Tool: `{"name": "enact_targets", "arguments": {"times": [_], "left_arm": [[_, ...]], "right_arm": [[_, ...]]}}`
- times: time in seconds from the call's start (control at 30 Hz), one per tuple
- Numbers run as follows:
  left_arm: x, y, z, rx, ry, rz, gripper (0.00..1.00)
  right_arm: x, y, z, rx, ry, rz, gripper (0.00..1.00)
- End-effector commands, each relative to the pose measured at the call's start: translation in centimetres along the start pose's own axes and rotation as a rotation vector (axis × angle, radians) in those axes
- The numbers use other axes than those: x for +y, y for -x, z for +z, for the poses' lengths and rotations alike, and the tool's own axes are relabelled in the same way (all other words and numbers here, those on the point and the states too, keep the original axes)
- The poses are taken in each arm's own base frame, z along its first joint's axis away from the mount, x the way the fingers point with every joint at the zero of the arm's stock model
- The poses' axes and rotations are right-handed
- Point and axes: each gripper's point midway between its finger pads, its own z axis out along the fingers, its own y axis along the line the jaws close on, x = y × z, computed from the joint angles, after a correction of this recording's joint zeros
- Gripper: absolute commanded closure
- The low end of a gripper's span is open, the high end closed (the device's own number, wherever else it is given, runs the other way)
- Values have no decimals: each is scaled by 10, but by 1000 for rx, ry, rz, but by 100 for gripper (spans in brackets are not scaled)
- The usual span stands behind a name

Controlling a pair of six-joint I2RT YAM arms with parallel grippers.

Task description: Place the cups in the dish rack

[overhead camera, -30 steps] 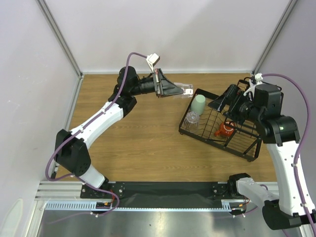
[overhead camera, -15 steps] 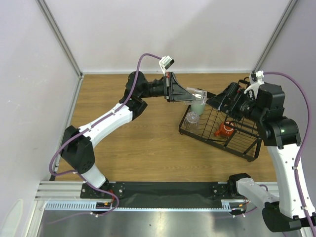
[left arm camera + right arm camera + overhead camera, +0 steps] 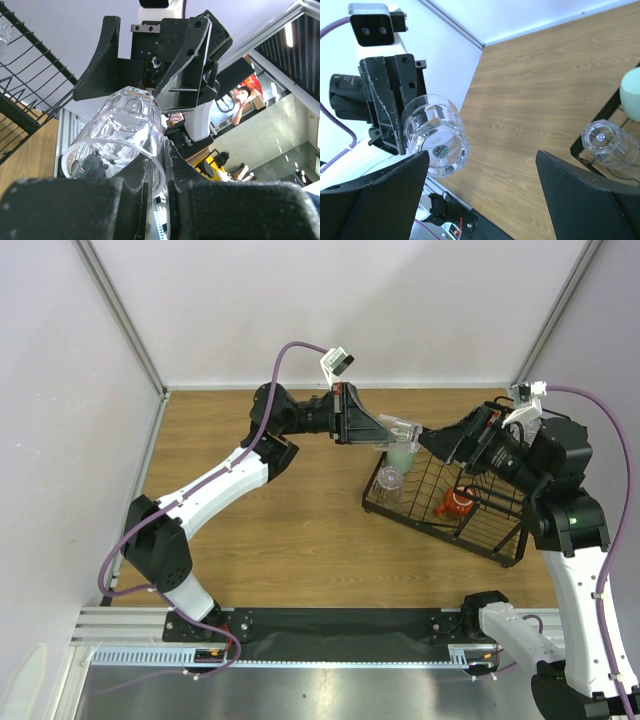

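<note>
A clear tumbler (image 3: 401, 430) hung on its side in the air over the far left corner of the dish rack (image 3: 442, 535), above the desk (image 3: 300, 520); the left hand (image 3: 392, 432) had it by the rim, closed on the wall with one finger inside the mouth and the other outside, as the left wrist view showed. The tumbler's base pointed toward the right hand (image 3: 437, 445); in the right wrist view that base faced the camera, up and to the left of the fingers. The right hand was spread wide and held nothing; it hovered over the rack, near the tumbler's base but not around it. Inside the rack, at its left end, a pale mint-green cup (image 3: 403, 456) stood mouth down, partly hidden behind the held tumbler; just in front of it sat a second clear tumbler (image 3: 390, 480), also upturned. Further right in the rack lay a small orange-red mug (image 3: 455, 505), seen through the wires. The rack itself rested askew on the right half of the wooden desk.
</note>
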Motion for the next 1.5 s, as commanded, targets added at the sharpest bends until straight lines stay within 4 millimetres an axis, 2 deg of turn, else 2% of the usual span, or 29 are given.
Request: {"name": "enact_targets", "arguments": {"times": [0.0,0.17,0.3,0.33,0.4,0.43,0.67,0.83,1.03,1.33,1.47], "left_arm": [[-17,3,10,-21,-49,46,100],[-9,5,4,-68,-25,22,100],[-8,4,3,-72,-41,8,100],[0,2,-1,-83,-27,-26,100],[-2,3,-8,-113,-13,-29,100],[9,4,-14,-133,22,-45,100],[11,15,-25,-188,89,-11,100],[-1,11,-16,-143,32,10,100],[-6,2,-10,-127,-30,-41,100],[-17,-5,-3,-95,-107,-64,100],[-21,-5,2,-87,-140,-64,100]], "right_arm": [[43,1,-7,15,200,-42,3],[50,12,-24,-73,187,-105,3],[49,6,-18,-25,205,-77,4],[50,5,-20,-15,202,-73,5],[44,8,-20,-32,156,-88,5],[43,9,-22,-44,147,-94,4],[46,10,-23,-48,163,-76,4],[50,4,-14,-7,215,-30,2],[37,-3,-1,40,194,-7,0],[37,-4,1,40,200,13,1],[39,-4,2,40,217,36,5]]}}
